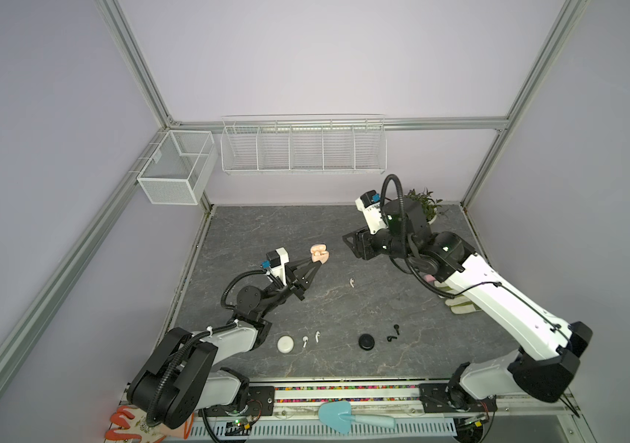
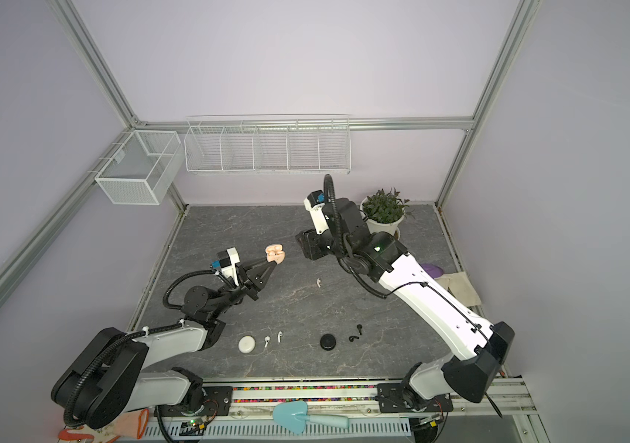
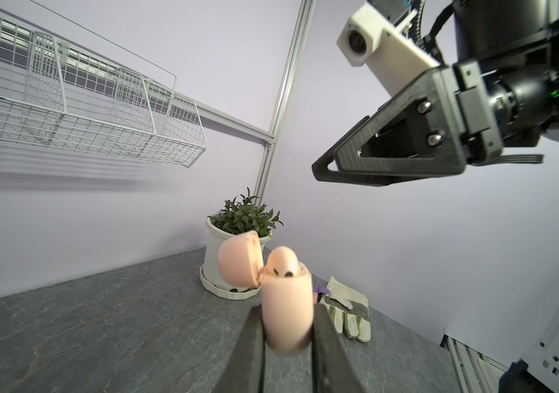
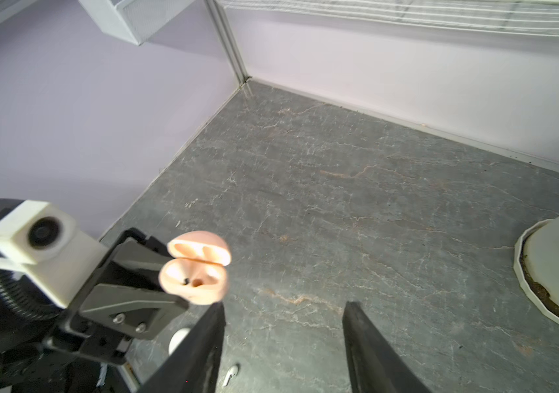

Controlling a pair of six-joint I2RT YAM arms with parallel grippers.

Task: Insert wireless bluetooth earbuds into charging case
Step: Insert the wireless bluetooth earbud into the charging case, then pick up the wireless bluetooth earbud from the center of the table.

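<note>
The peach case (image 3: 286, 313) is held clear of the counter (image 1: 267, 237) by the left fingers (image 3: 251, 357), which are closed against its two sides. Its lid is hinged open. One peach earbud (image 3: 283, 263) is seated in the case. In the right wrist view the second socket appears empty.

The right fingers (image 4: 203, 343) are partly open, and nothing is held between them. They are positioned near the open case without touching it, around the centre of both top views.

A loose pale earbud (image 1: 351, 283) lies on the counter just right of centre, apart from the peach case. It is judged to be the mate of the seated one.

Along the lower part of a top view, the white case (image 1: 285, 343) appears closed. The first white earbud (image 1: 304, 341) and the second white earbud (image 1: 317, 336) lie just to its right. Further right, the black case (image 1: 366, 341) also appears closed, with the first black earbud (image 1: 392, 338) and the second black earbud (image 1: 396, 328) beside it.

Progress is judged as early, with one earbud of six inserted. The loose pale earbud is not yet picked up, and the white and black sets are untouched.
</note>
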